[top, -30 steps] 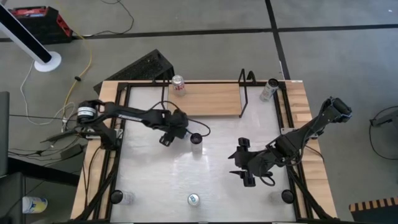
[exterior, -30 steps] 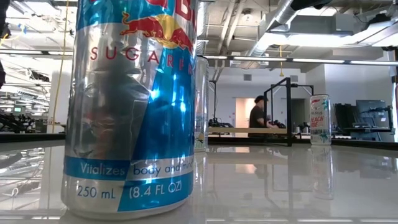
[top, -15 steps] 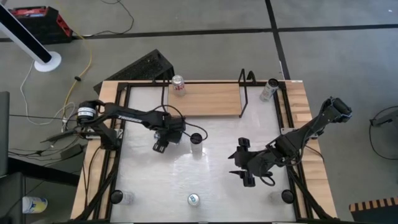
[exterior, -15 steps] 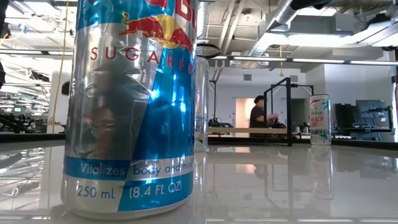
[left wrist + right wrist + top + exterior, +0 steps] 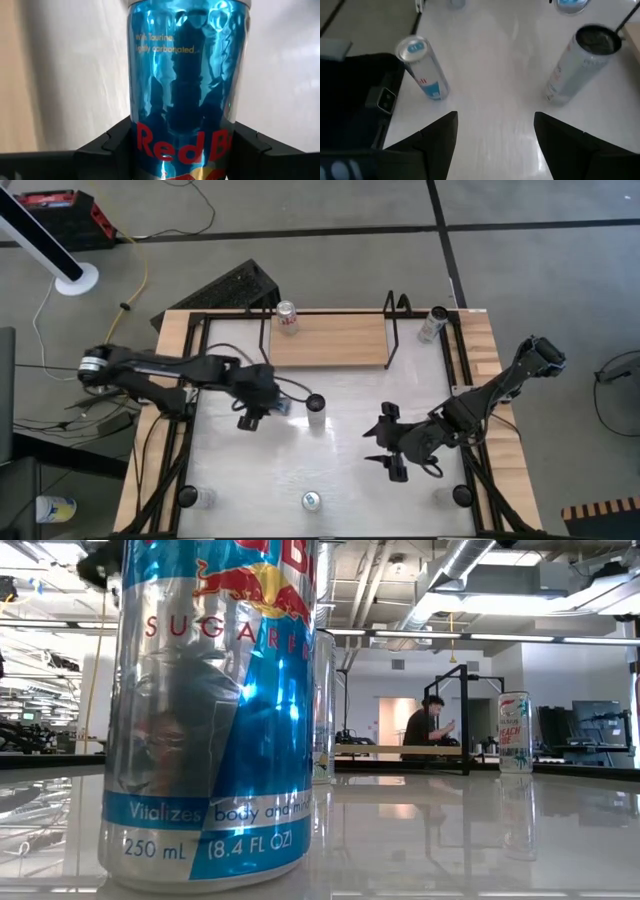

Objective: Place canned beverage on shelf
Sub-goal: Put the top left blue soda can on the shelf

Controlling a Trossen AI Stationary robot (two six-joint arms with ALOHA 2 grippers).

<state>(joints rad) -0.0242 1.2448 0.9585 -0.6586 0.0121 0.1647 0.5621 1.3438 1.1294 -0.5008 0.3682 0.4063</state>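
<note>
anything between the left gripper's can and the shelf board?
Nothing. High view shows bare white tabletop between the blue can in the left gripper and the shelf.

The white table with wooden edges carries the shelf along its far side, beyond the left claw, and a dark-topped can stands just beside that claw. Near the front edge stand a blue-topped can and two others toward the corners, the last close to the right claw. Another can stands at the far right corner.
</note>
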